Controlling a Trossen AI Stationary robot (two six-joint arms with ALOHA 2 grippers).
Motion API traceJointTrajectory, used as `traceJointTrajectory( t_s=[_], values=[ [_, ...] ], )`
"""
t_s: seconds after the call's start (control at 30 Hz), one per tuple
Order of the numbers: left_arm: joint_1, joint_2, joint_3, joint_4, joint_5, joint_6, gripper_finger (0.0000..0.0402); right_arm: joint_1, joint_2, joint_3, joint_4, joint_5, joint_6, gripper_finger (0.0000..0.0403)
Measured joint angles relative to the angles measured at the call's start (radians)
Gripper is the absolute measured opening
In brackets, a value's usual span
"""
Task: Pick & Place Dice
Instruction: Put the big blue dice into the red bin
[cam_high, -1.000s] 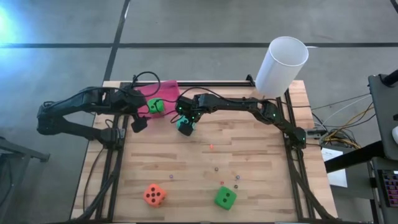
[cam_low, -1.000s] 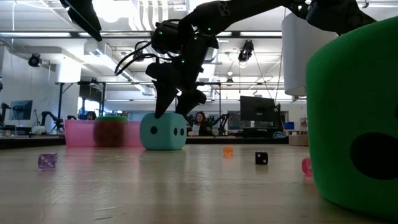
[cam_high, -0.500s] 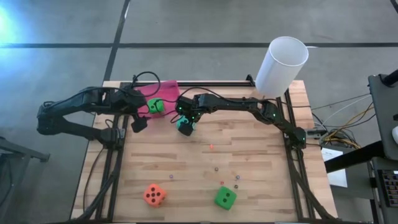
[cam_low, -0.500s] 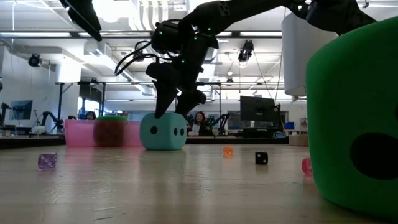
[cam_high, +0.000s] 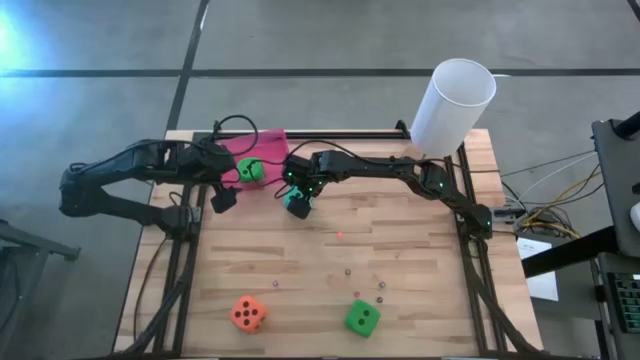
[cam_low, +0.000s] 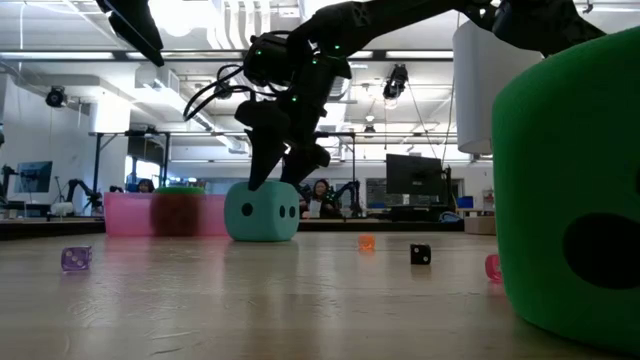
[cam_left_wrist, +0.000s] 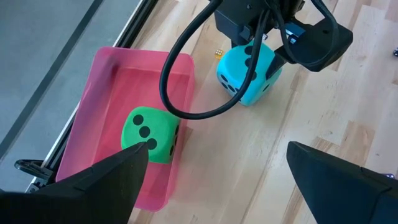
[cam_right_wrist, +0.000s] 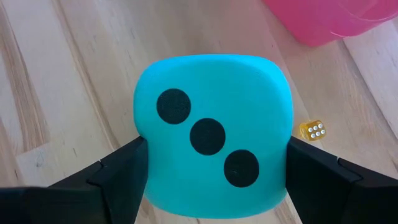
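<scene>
A teal die (cam_right_wrist: 211, 134) stands on the wooden table at its far middle, three pips up. My right gripper (cam_right_wrist: 214, 177) is down over it, one finger at each side. Just beyond stands a pink tray (cam_high: 265, 145) with a bright green die (cam_left_wrist: 149, 134) resting inside it. My left gripper (cam_left_wrist: 211, 180) hangs open above the table beside the tray, touching nothing. An orange die (cam_high: 248, 313) and a second green die (cam_high: 362, 318) lie near the front edge. My right gripper pinches the teal die by two opposite side faces (cam_right_wrist: 142, 163), one finger on each. The fingers (cam_low: 268, 150) slant down onto it from above. The die sits upright with its bottom face on the table (cam_low: 262, 236).
A tall white cylinder (cam_high: 452, 105) stands at the far right corner. Tiny dice and beads lie scattered on the table's middle (cam_high: 347, 271), one yellow (cam_right_wrist: 313, 129) close to the teal die. A cable (cam_left_wrist: 186, 81) loops off the right arm. Bare wood lies between front and back.
</scene>
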Motion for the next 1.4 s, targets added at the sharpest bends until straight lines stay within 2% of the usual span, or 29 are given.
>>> traceJointTrajectory(
  t_s=[0.27,0.53,0.7,1.1,1.4],
  values=[
    [0.000,0.000,0.000,0.000,0.000,0.000,0.0383,-0.002,-0.001,0.019,-0.025,0.008,0.019,0.0307],
    [0.000,0.000,0.000,0.000,0.000,0.000,0.0388,-0.006,-0.013,0.083,-0.093,0.081,-0.001,0.0307],
    [0.000,0.000,0.000,0.000,0.000,0.000,0.0384,-0.013,-0.035,0.130,-0.109,0.081,-0.017,0.0306],
    [0.000,0.000,0.000,0.000,0.000,0.000,0.0388,-0.034,-0.048,0.234,-0.179,0.076,-0.136,0.0306],
    [0.000,0.000,0.000,0.000,0.000,0.000,0.0384,-0.072,-0.077,0.235,-0.120,0.067,-0.258,0.0306]
  ],
)
